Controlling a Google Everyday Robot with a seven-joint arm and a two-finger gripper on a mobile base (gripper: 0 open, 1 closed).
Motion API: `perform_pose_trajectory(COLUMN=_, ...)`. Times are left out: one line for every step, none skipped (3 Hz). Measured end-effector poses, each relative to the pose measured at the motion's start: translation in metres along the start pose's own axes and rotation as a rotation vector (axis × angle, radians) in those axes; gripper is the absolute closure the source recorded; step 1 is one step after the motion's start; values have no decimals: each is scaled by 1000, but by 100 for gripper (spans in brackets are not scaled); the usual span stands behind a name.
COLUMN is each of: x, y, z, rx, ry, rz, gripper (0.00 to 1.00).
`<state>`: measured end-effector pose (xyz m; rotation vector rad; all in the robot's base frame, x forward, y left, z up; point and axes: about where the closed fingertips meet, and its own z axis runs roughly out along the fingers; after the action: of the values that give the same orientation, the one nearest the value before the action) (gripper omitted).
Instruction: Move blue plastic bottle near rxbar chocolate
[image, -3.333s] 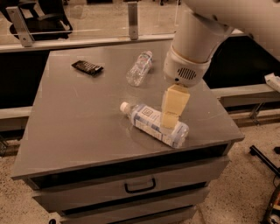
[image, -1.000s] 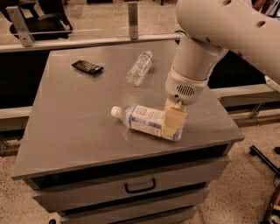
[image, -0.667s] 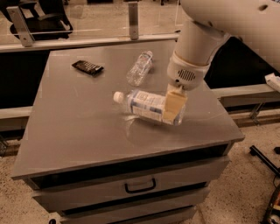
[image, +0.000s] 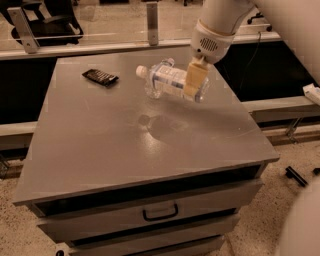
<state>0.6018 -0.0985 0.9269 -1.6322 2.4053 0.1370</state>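
Over the far right part of the grey cabinet top (image: 100, 150), the gripper (image: 194, 88) is clenched across the blue plastic bottle (image: 167, 80). I can see only the near finger, a tan pad pressed against the label. The other finger is hidden behind the bottle. The bottle lies sideways in the grasp with its white cap pointing left. It hangs clear of the surface, and its shadow (image: 156, 124) falls on the top well below it.

The arm runs out of view past the upper edge, so I see its white wrist housing and only part of the white arm beyond it.

Behind the held bottle sits a smaller clear bottle (image: 151, 91), mostly covered. Its outline merges with the one in front, so I think only its ends peek out above and below.

The rxbar chocolate (image: 100, 77) lies flat toward the far left, apart from the held bottle, with bare grey surface between them.

By my count there are two bottles, one bar and one gripper. The cabinet front shows at least two drawers and one handle (image: 160, 213). A pale blur at the lower right corner is cut off, and I can't tell what it is.
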Motion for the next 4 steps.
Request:
perform_pose_trajectory(x=-28, y=-37, z=-5, rx=33, ry=-37, rz=21, gripper=100)
perform_pose_trajectory(x=-70, y=-65, z=-13, rx=78, ry=-86, rz=36, gripper=100)
perform_pose_trajectory(x=-99, y=-80, z=-15, rx=102, ry=-130, rz=53, gripper=100)
perform_pose_trajectory(x=-118, y=-88, z=-16, rx=116, ry=-159, rz=64, gripper=100)
